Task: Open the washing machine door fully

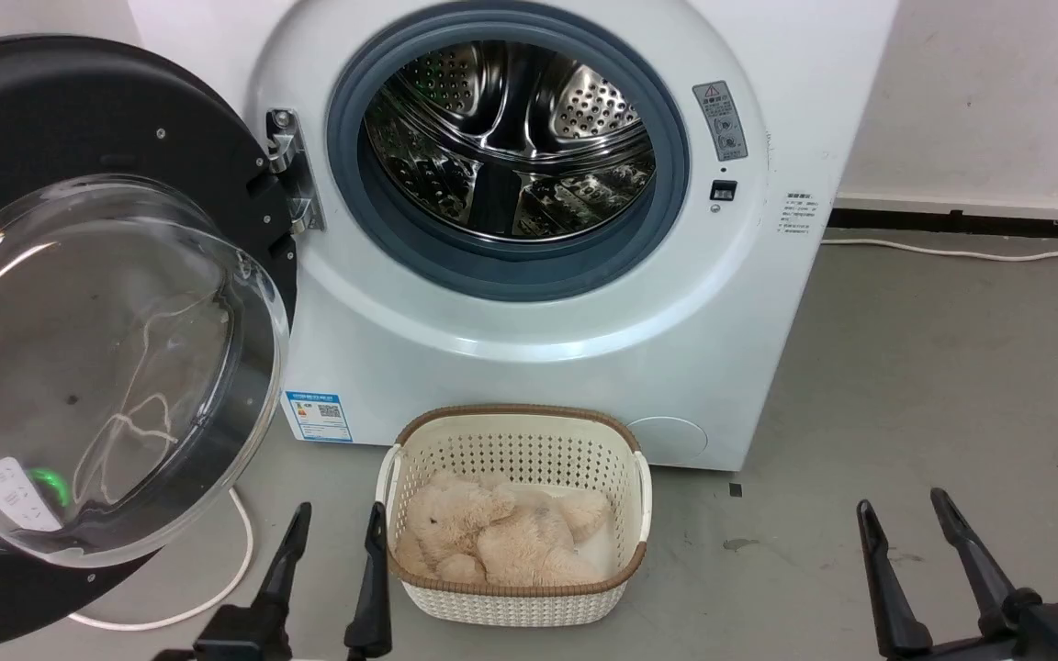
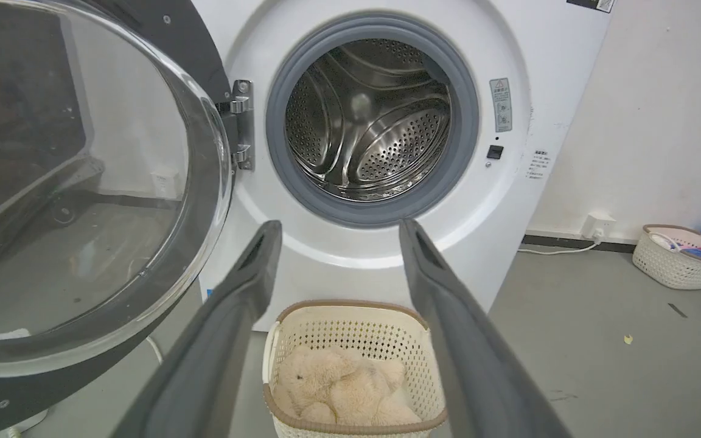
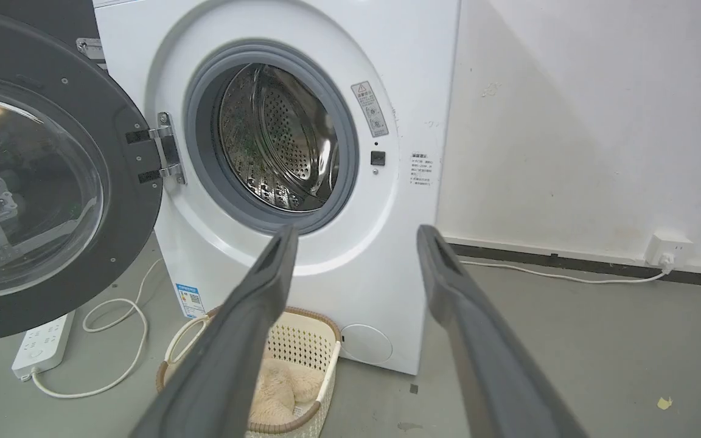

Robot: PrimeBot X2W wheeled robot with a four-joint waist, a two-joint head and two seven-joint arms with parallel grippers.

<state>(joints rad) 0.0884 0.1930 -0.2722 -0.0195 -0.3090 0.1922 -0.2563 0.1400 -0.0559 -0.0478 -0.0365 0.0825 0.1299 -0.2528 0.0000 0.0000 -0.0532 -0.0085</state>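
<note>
The washing machine door (image 1: 106,349) stood swung open at the left of the head view. Its clear glass bowl bulged toward the camera, with the black back around it. It hung on the metal hinge (image 1: 295,174) at the left edge of the round opening. The washing machine (image 1: 529,340) took the upper middle of the frame, and its steel drum (image 1: 511,138) was uncovered inside the grey rubber ring.

The left gripper (image 1: 339,514) was at the lower left, with its 2 dark fingers pointing up the picture. Its jaws were apart with nothing between them, near the lower rim of the door. The right gripper (image 1: 903,505) was at the lower right, well apart from the machine. Its 2 fingers were also spread and held nothing.

Between both grippers a cream basket (image 1: 520,454) stood on the floor just in front of the machine. A beige soft toy (image 1: 492,542) lay in it.
</note>
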